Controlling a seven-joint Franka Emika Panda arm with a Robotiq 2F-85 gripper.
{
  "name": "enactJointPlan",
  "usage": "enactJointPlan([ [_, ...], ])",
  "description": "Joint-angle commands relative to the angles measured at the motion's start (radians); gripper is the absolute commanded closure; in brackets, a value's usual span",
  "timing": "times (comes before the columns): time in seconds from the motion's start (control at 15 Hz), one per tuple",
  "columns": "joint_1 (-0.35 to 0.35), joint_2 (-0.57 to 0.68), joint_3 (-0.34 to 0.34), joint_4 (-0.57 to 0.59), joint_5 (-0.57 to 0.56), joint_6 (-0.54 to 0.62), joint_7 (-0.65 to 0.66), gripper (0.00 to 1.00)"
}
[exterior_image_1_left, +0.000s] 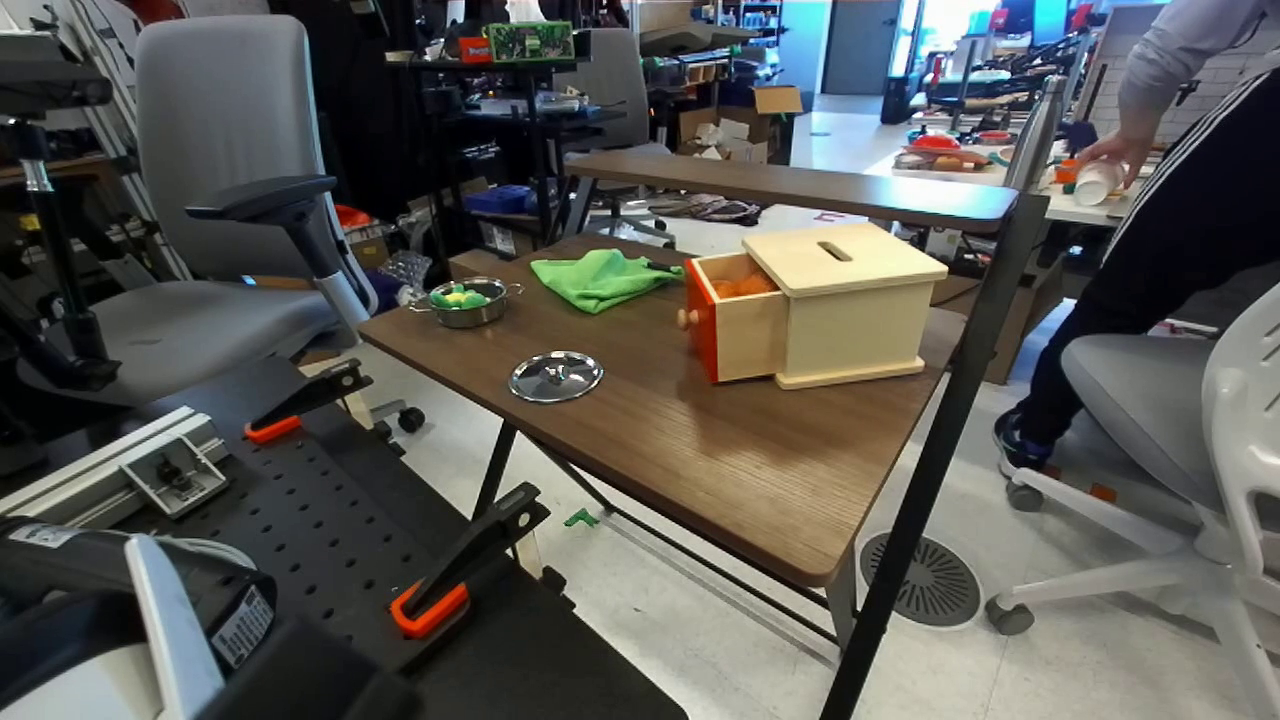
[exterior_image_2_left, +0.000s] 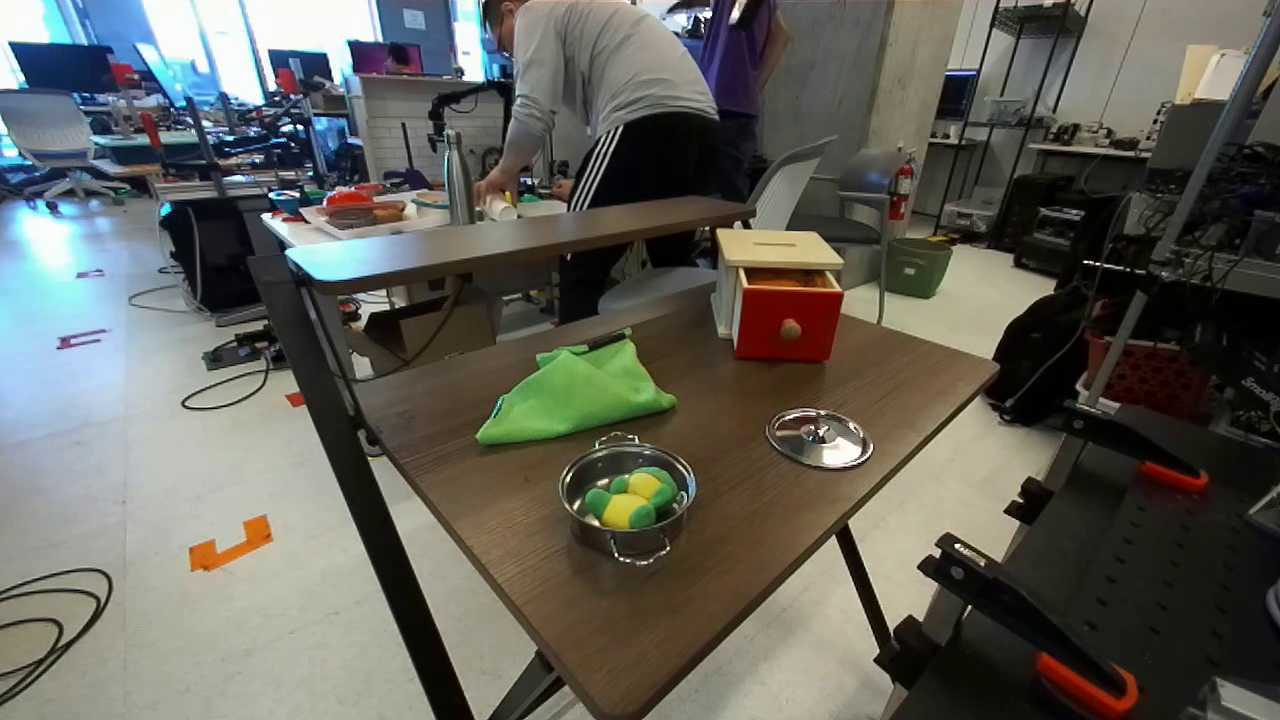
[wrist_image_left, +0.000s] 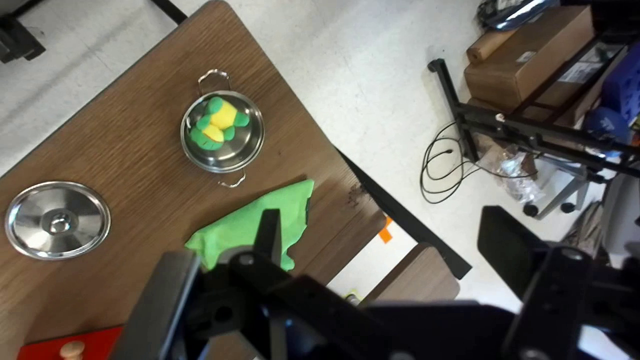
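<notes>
At brown wood-grain counter (wrist_image_left: 140, 165), black two-fingered claw (wrist_image_left: 382, 215) spread wide. Nearest it, rumpled bright-green cloth (wrist_image_left: 242, 225) on counter, near two-handled steel pot (wrist_image_left: 247, 142) holding green-and-yellow plush (wrist_image_left: 222, 116). Farther, round steel lid (wrist_image_left: 57, 220); pale wooden box (exterior_image_1_left: 860, 330), red-fronted drawer (exterior_image_2_left: 788, 310) ajar. In background, person in grey top (exterior_image_2_left: 630, 80) stooping.

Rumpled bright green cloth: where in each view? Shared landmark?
In an exterior view: green cloth, just above centre, right of the round two-handled metal pot.
In an exterior view: cloth, just left of centre, above the pot.
Wrist view: cloth, lower left of centre, below the pot, partly behind the black gripper.
Shared landmark: pot.
</notes>
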Motion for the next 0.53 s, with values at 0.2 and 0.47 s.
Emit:
enactJointPlan([
  [0.2, 0.020, 0.255, -0.029, 0.190, -0.423, 0.006, 0.294, 0.00],
  [0.47, 0.095, 0.355, -0.077, 0.265, -0.589, -0.009, 0.400, 0.00],
])
